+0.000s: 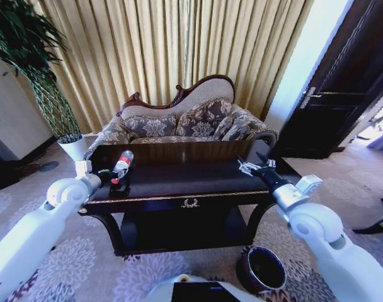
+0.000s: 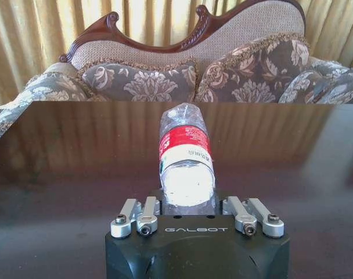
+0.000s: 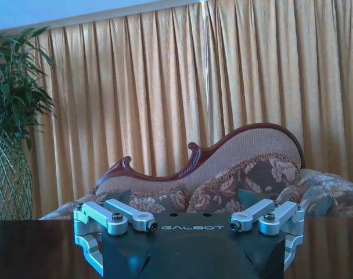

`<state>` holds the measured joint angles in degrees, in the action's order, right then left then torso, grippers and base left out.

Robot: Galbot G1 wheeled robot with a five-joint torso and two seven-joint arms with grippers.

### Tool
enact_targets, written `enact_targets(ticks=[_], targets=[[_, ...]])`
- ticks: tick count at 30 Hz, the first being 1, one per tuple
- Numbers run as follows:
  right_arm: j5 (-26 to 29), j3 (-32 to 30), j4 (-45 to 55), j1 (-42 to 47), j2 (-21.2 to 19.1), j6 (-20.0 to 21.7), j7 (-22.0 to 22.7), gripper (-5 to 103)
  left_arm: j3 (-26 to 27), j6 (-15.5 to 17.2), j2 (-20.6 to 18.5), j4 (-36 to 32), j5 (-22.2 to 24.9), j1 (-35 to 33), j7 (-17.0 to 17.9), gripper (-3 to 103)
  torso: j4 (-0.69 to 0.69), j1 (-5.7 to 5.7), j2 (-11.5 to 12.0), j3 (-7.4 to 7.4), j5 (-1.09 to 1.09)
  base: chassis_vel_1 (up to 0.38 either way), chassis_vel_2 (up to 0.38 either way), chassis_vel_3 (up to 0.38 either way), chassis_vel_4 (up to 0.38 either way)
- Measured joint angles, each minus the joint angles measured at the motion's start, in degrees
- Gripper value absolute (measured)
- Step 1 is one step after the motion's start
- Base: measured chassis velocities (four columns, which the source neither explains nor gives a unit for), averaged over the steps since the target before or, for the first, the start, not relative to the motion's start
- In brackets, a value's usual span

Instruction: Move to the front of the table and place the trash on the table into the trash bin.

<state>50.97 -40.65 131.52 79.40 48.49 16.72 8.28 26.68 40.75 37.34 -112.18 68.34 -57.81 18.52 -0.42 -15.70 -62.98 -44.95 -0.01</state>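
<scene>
Two grippers over the table (image 1: 198, 182): our left gripper (image 1: 107, 175) clamped around the bottle (image 1: 121, 166), held at the table's left end; our right gripper (image 1: 253, 166) spread wide, empty. Trash bin (image 1: 262, 269) on floor, front right.

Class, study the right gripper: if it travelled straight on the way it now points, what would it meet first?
The right gripper points across the dark glossy wooden table. Its path over the tabletop looks free; beyond lies the floral upholstered sofa, probably first, though depth is unclear.
</scene>
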Motion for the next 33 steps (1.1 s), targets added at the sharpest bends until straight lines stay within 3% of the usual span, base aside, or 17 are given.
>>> enact_targets(ticks=[3,6,13,15,17,19,24,28,29,31,33], targets=[[-0.16,-0.01,-0.15,0.12,0.09,-0.01,0.0,100,0.15,0.01,0.1,-0.45,0.07,-0.13,0.06,33,0.0,0.0,0.0,0.0,-0.01,0.0,0.0,0.0,0.0],[-0.26,-0.01,-0.15,0.14,0.1,-0.03,0.0,100,0.23,-0.02,0.11,-0.76,0.12,-0.16,0.06,30,0.0,0.0,0.0,0.0,-0.01,0.0,0.0,0.0,0.0],[-0.02,-0.01,1.15,-0.44,-0.9,-0.07,2.01,100,0.28,-5.34,-0.48,-3.66,-0.13,1.19,0.13,29,0.0,0.0,0.0,0.0,-0.01,0.0,0.0,0.0,0.0],[1.93,0.17,1.38,-1.16,-1.61,0.26,2.25,100,0.07,-8.98,-1.26,-5.7,-2.36,1.55,-0.25,29,0.0,0.0,0.0,0.0,0.0,0.0,0.0,0.0,0.0],[2.87,0.33,1.65,-1.53,-1.87,0.53,2.44,100,-0.13,-10.23,-1.54,-6.21,-3.55,1.61,-0.68,29,0.0,0.0,0.0,-0.01,0.01,0.0,0.0,0.0,0.0],[5.93,1.69,2.62,-2.69,-3.02,1.28,3.17,100,-1.21,-14.72,-2.83,-8.7,-8.49,2.18,-1.72,29,0.01,0.0,0.0,0.0,0.0,0.0,0.0,0.0,0.0],[11.74,3.17,3.48,-4.0,-4.28,2.71,2.31,100,-2.04,-18.61,-4.28,-12.81,-12.25,2.95,-1.7,29,-0.01,0.0,0.0,0.0,0.0,0.0,0.0,0.0,0.0],[25.54,5.27,4.78,-9.13,-6.02,4.09,1.88,100,-2.34,-24.9,-7.02,-16.04,-16.95,3.05,-2.05,29,0.01,0.0,0.0,0.0,0.0,0.0,0.0,0.0,0.0],[25.54,5.27,4.78,-9.13,-6.02,4.09,1.88,100,-2.34,-24.9,-7.02,-16.04,-16.95,3.05,-2.05,29,0.01,0.0,0.0,0.0,0.0,0.0,0.0,0.0,0.0],[30.41,7.53,4.39,-12.75,-6.99,4.07,1.47,100,-3.34,-29.09,-7.56,-16.44,-18.66,4.2,-2.67,29,0.02,0.0,0.0,0.0,-0.01,0.0,0.0,0.0,0.0],[31.95,8.45,3.92,-14.26,-7.29,4.01,0.88,100,-3.91,-30.36,-7.55,-16.44,-18.86,5.03,-3.15,29,0.02,0.0,0.0,0.0,-0.02,0.0,0.0,0.0,0.0]])
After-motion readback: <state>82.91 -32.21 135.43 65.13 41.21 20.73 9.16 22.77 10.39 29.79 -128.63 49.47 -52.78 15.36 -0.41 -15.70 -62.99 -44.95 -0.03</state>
